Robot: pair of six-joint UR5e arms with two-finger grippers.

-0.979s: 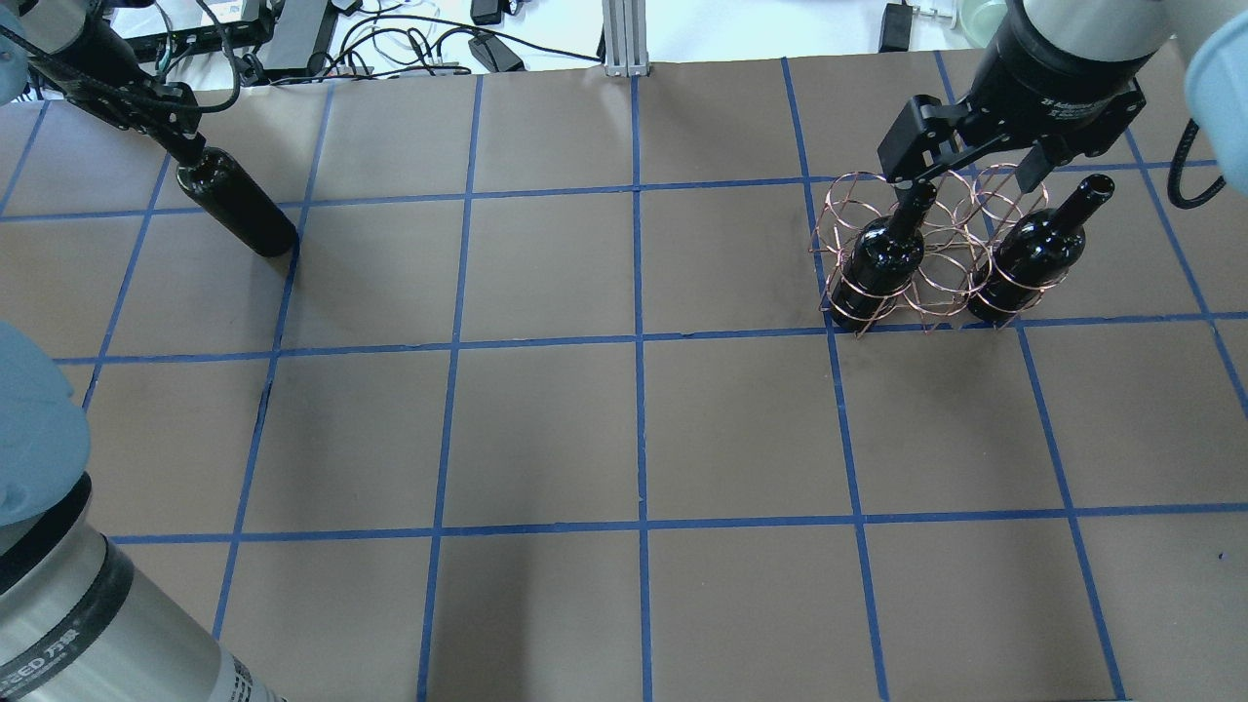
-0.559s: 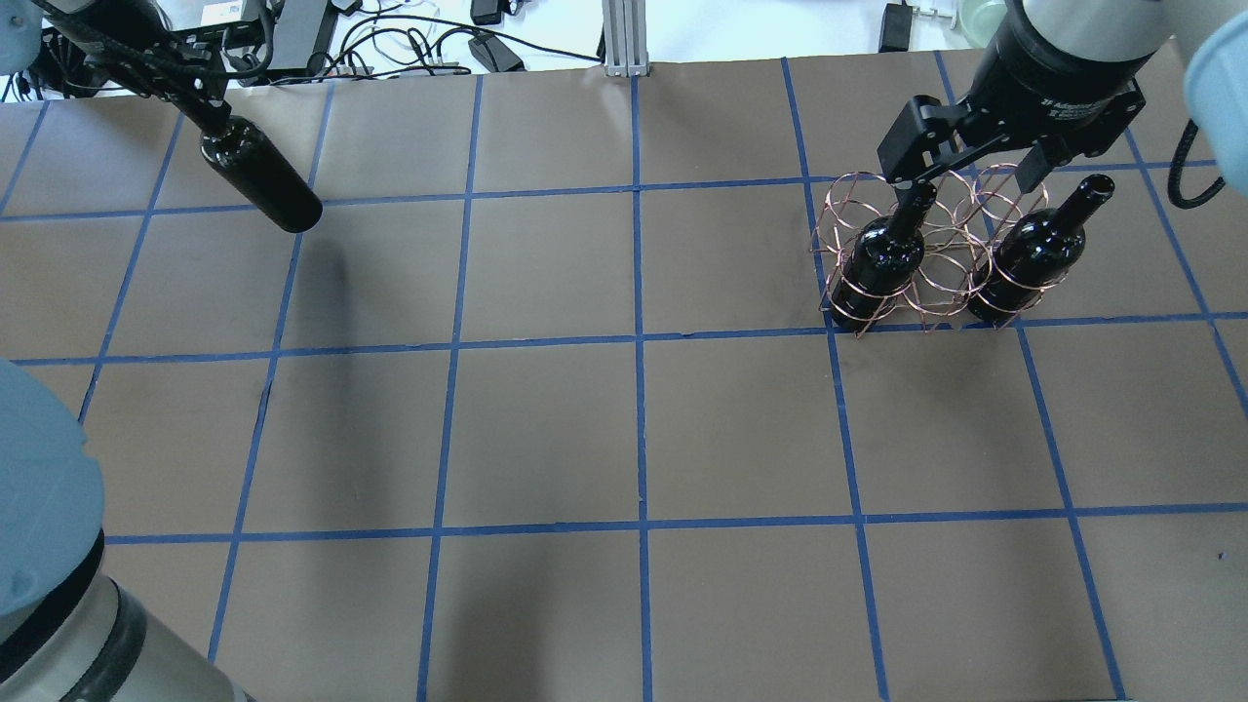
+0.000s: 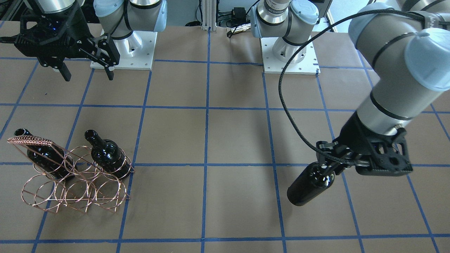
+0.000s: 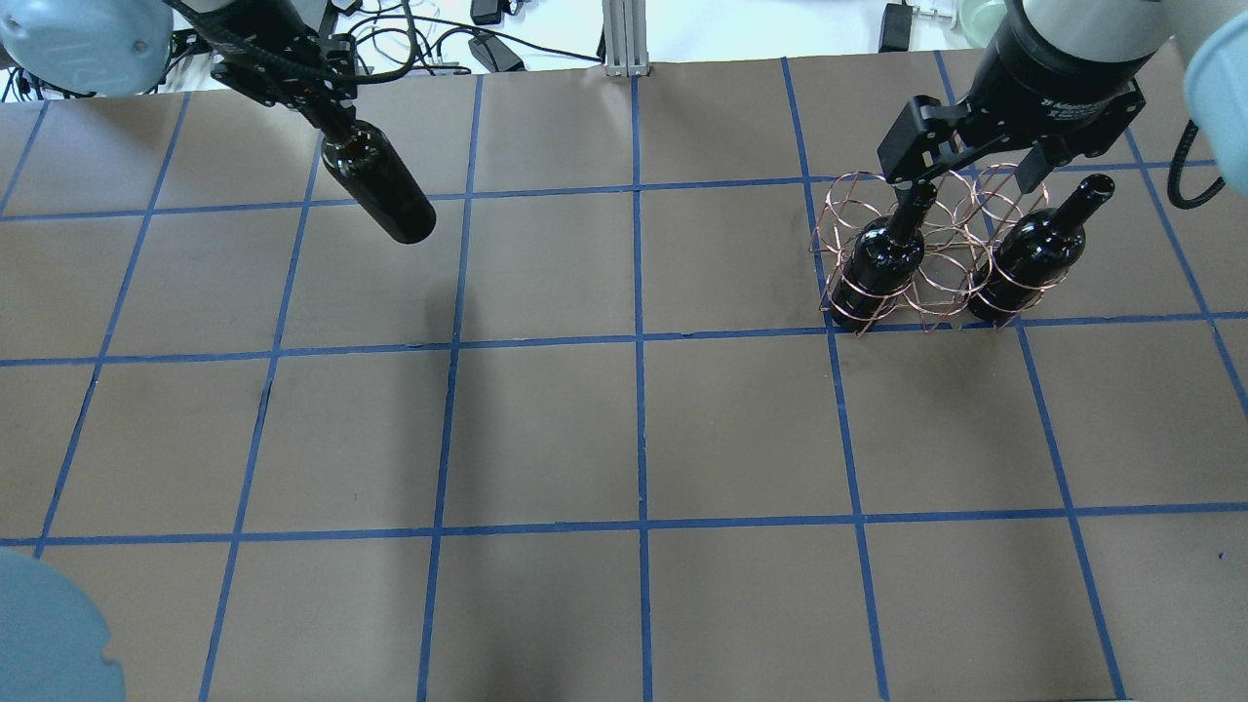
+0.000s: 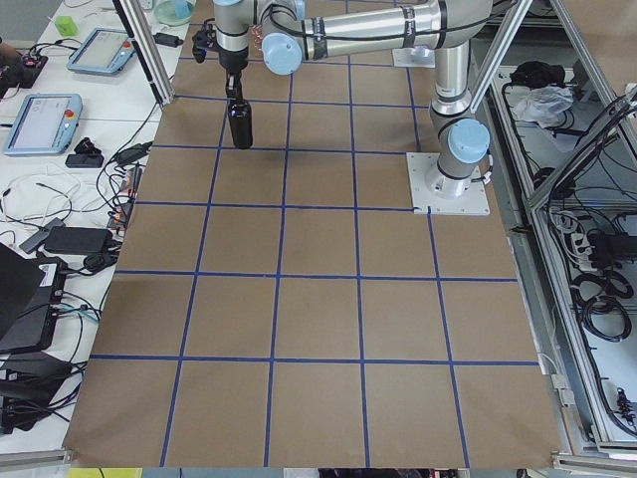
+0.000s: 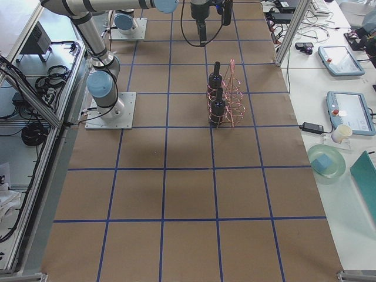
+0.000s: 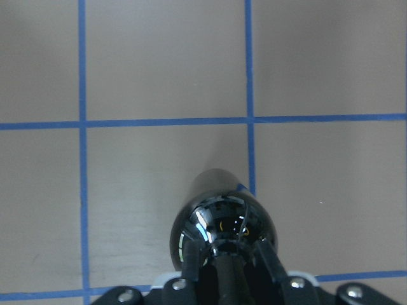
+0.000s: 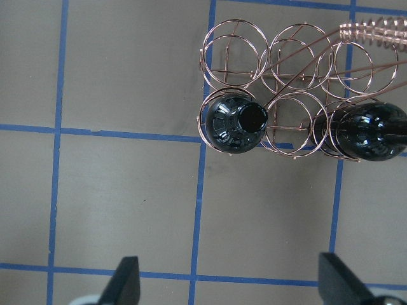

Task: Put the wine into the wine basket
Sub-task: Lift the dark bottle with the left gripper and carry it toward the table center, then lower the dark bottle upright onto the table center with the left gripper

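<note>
You'll see the wine (image 4: pixel 380 190) hanging from the black left gripper (image 4: pixel 327 122) is glossy near-black. Below the black right gripper (image 3: pixel 88 76), the wine basket (image 3: pixel 31 142) is copper-pink wire, and its first bottle (image 4: pixel 882 255) and second bottle (image 4: pixel 1029 255) are the same glossy black. The table (image 4: pixel 546 429) is brown, with a blue tape grid (image 4: pixel 641 429).
</note>
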